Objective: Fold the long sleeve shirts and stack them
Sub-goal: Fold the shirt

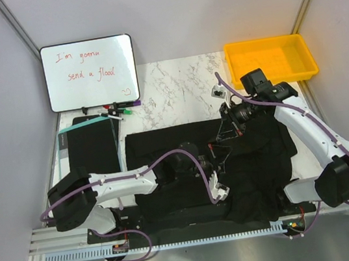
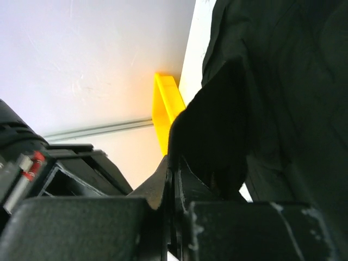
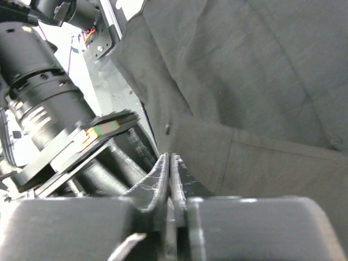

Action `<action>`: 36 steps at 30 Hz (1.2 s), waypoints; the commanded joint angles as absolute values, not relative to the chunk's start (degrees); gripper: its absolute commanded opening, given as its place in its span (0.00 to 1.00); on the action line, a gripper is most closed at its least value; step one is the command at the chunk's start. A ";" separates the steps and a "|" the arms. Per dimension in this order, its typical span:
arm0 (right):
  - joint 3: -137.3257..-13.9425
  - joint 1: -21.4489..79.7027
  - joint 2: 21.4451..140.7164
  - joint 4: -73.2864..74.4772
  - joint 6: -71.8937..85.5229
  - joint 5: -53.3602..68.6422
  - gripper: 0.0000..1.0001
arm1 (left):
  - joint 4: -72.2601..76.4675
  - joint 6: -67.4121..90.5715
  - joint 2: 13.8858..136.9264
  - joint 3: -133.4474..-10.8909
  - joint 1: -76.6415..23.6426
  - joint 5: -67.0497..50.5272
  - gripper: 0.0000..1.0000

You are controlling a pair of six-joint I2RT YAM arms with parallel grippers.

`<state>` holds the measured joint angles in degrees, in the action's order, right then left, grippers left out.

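Whiteboard (image 1: 90,73) with red handwriting, propped upright, far left; markers (image 1: 118,108) at its foot; yellow tray (image 1: 273,80), far right; marbled tabletop (image 1: 175,91); flat black board (image 1: 92,149), pale edge, left

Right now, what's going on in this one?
Two robot arms are working on a black shirt spread across the table. The left gripper is shut with a flap of the cloth pinched in it, near the shirt's middle. The right gripper is opening slightly, empty, above the same shirt close by. The shirt lies rumpled, not yet neatly folded. A yellow bin sits at the far right.
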<state>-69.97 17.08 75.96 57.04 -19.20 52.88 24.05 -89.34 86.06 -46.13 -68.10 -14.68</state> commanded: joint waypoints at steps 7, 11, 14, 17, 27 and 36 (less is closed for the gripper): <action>-79.09 9.33 76.71 55.37 -20.73 50.80 0.60 | -6.39 -73.52 72.25 -55.96 -80.67 -12.22 0.02; -83.66 4.40 82.34 58.70 -26.18 50.36 0.59 | -18.60 -62.69 73.55 -61.51 -83.93 -11.34 0.02; -85.60 1.68 86.83 60.29 -29.96 50.62 0.57 | -24.15 -52.94 76.45 -68.18 -84.29 -12.04 0.02; -86.66 0.26 90.08 61.08 -32.69 50.19 0.57 | -31.63 -46.24 79.62 -75.48 -84.29 -15.02 0.02; -87.45 -3.16 94.92 61.52 -35.95 48.61 0.57 | -36.38 -25.59 85.60 -89.38 -65.06 -19.25 0.02; -90.79 -4.48 98.61 61.61 -36.91 46.41 0.71 | -37.00 -9.33 90.96 -84.21 -43.80 -23.47 0.02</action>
